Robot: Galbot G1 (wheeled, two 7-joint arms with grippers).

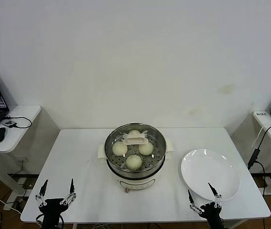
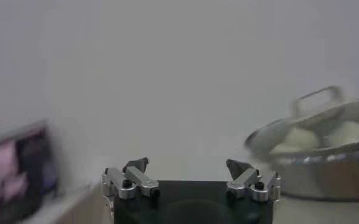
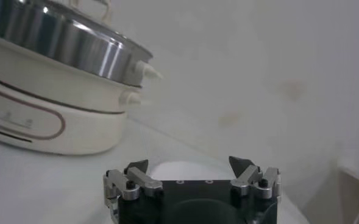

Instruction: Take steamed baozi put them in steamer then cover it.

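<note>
Left hand (image 1: pixel 57 191) & right hand (image 1: pixel 203 194) at surface's (image 1: pixel 78 167) near edge, both wide open, empty. Behind: four buns (image 1: pixel 134 162) in pot (image 1: pixel 134 172), lid (image 1: pixel 135 141) on. Plate (image 1: pixel 221 183) bare.

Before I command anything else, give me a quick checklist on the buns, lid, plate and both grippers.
1. All four steamed baozi inside the steamer: ok, four visible through the glass.
2. Cover seated on the steamer: ok, it sits centred on the rim in the head view.
3. White plate free of buns: ok, nothing lies on it.
4. Left gripper clear of the pot: ok, at the table's near left edge, jaws open, holding nothing.
5. Right gripper clear: ok, near the plate's front edge, jaws open, holding nothing.
6. Cover fully flush all round: cannot tell.
</note>
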